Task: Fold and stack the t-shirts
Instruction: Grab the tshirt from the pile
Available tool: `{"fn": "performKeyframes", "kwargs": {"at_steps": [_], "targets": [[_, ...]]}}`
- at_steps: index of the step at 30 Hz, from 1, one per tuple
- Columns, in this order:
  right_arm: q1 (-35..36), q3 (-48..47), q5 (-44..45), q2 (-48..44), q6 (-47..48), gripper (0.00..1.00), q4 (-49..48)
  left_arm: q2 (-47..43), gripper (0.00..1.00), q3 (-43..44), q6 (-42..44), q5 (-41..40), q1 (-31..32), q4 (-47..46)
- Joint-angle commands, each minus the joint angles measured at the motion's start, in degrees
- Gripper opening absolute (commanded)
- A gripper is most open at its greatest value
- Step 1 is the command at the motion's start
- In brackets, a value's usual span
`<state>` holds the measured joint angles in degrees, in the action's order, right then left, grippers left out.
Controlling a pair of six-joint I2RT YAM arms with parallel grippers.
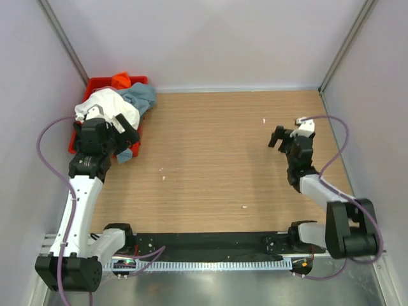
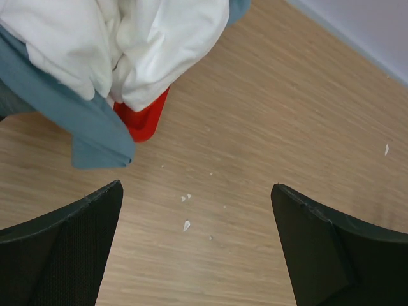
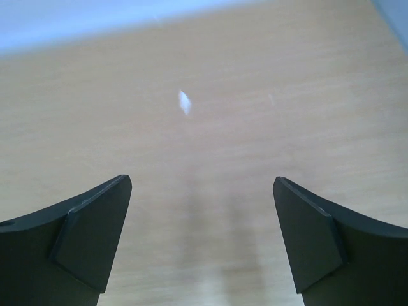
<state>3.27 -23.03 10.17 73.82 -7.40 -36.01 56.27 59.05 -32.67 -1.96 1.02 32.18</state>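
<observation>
A heap of t-shirts fills the red crate (image 1: 89, 86) at the back left: a white one (image 1: 108, 105) on top, a grey-blue one (image 1: 141, 95) hanging over the right rim, an orange one (image 1: 121, 81) behind. My left gripper (image 1: 127, 132) hovers open just in front of the heap, holding nothing. In the left wrist view the white shirt (image 2: 159, 44) and grey-blue shirt (image 2: 86, 127) drape over the crate's corner (image 2: 143, 120), beyond the open left gripper (image 2: 196, 187). My right gripper (image 1: 288, 131) stands open over bare table at the right; the right wrist view shows this gripper (image 3: 203, 180) empty.
The wooden table (image 1: 217, 159) is closed in by pale walls on three sides. Small white flecks (image 2: 186, 224) lie on the wood, one (image 3: 185, 102) ahead of the right gripper. A black rail (image 1: 210, 245) with the arm bases runs along the near edge.
</observation>
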Motion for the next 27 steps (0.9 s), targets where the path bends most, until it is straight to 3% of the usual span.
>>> {"fn": "performKeyframes", "kwargs": {"at_steps": [1,3,4,7,9,11,13,17,27], "targets": [[1.04,-13.96,-3.49,-11.93,-11.01,1.0,17.97,-1.34,1.0,0.99,2.79,0.46,-0.22,5.61],[0.78,-15.9,-3.31,-12.65,-19.81,1.0,24.91,-0.55,1.0,-0.15,4.0,8.34,-0.49,3.95],[0.69,-16.34,-9.24,-11.87,-19.24,1.0,24.06,-0.29,1.0,-0.16,4.62,10.46,-0.58,3.59],[4.71,-23.36,-20.36,-6.42,-20.46,1.0,30.72,-1.25,1.0,0.81,3.75,2.6,-0.58,5.87],[11.98,-27.22,-13.38,-5.53,-17.93,1.0,35.65,-1.34,1.0,1.16,2.96,-5.9,-0.66,6.13],[23.85,-28.38,-0.32,-5.97,-14.76,1.0,39.51,0.23,1.0,3.52,2.43,-7.09,-0.58,6.57],[29.48,-29.79,3.26,-5.88,-15.44,1.0,41.36,4.52,1.0,7.9,1.82,-6.48,-0.58,7.36],[32.93,-31.29,3.89,-6.58,-21.07,1.0,49.01,13.94,0.94,17.49,1.81,-8.76,-0.58,11.75],[36.28,-26.02,6.0,-17.13,-19.15,1.0,54.29,34.86,0.82,34.8,3.22,-15.7,-0.58,14.75]]}}
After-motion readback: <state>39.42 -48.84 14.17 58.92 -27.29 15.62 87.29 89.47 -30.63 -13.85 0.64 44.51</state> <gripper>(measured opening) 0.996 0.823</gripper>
